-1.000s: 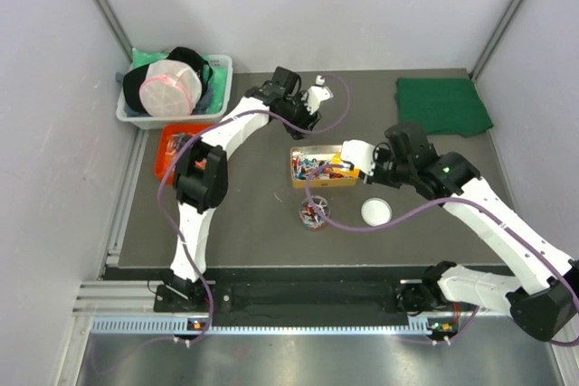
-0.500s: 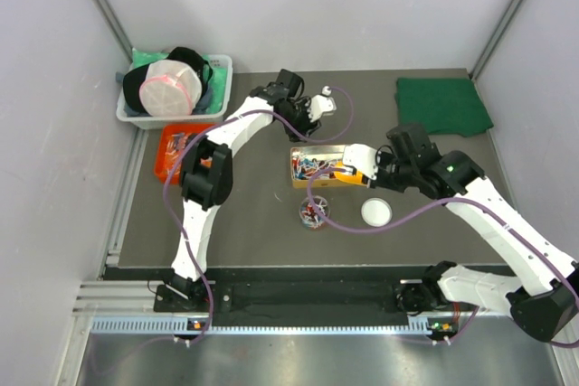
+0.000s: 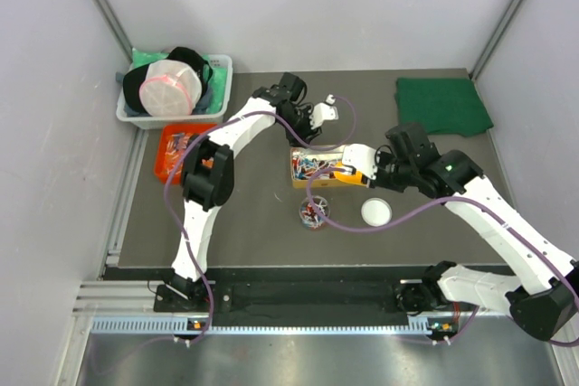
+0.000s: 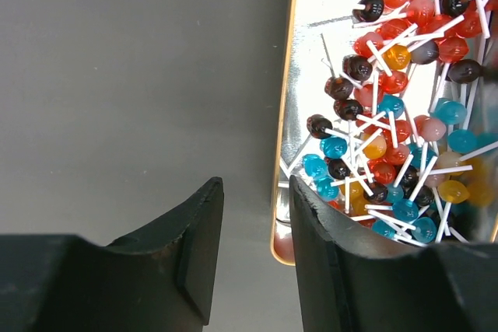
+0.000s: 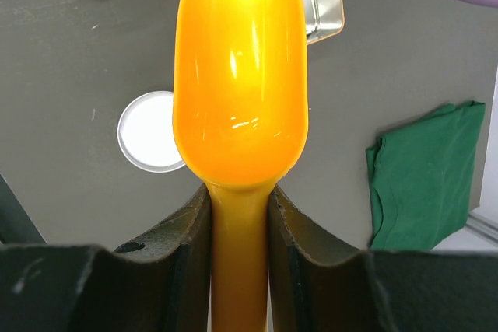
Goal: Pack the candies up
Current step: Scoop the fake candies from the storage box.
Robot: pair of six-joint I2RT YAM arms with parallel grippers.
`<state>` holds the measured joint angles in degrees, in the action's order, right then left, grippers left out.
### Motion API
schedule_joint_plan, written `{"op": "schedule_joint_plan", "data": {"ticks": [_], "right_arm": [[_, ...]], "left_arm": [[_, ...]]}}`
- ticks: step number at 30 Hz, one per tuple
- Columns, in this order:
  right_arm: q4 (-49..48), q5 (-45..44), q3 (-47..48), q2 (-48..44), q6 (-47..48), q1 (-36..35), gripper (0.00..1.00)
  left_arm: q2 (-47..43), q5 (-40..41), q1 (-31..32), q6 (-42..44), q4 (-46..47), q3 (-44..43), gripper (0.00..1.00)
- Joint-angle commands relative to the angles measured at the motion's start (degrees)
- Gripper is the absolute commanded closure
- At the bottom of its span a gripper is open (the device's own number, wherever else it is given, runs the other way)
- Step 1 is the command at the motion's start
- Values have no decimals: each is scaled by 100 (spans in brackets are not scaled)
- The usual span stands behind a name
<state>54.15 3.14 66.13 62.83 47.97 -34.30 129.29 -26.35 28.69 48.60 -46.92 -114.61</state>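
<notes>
You have two arms over a dark, matte table (image 4: 117, 75). Your left gripper (image 4: 255, 192) is partly open, its two black fingers set either side of the back-left corner of the tin's rim. The left finger is clear of the metal; you cannot tell whether the right one touches it. Your right gripper (image 5: 240, 200) is closed narrowly on the thin handle of the one scoop (image 5: 240, 75). The scoop is glossy orange plastic with a long, rounded bowl, and it is pointed toward the tin.

There is one tin (image 4: 305, 91), rectangular, shiny silver inside with a gold-coloured rim. Most of the candies (image 4: 397, 106) lie in it. They are too many to count, several dozen at least, tangled in a loose heap. Each is a small round head on a thin white stick, in red, bright blue, amber, pink or dark brown.

A few more candies sit in the one small round clear cup (image 3: 314, 213), on the table just in front of the tin. One flat, round white lid (image 3: 376, 212) lies beside the cup, to its right and apart from it.

One folded green cloth (image 3: 442, 105), soft and creased, lies at the far right of the table. At the far left there is one flat orange tray (image 3: 172, 153). Behind it is one pale plastic bin (image 3: 145, 118) filled with mixed items.
</notes>
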Motion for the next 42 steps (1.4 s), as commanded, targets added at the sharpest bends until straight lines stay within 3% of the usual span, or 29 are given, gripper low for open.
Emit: {"op": "schedule_joint_plan", "data": {"ticks": [1,19,26,30,37,42], "right_arm": [[-185,126,164,10,11,38,100],[16,188,638,581,240,38,100],[192,-14,954,1125,599,29,100],[271,-278,1375,1547,872,29,100],[333,-1271,1939,2374,1487,81,100],[438,-1412,2167,2664,1637,152,100]], "left_arm": [[8,-90,58,246,-107,-35,57],[570,455,199,422,33,-194,69],[737,684,278,572,25,-273,83],[764,780,330,607,7,-299,100],[580,754,357,581,16,-282,100],[395,561,357,554,-37,-255,100]]}}
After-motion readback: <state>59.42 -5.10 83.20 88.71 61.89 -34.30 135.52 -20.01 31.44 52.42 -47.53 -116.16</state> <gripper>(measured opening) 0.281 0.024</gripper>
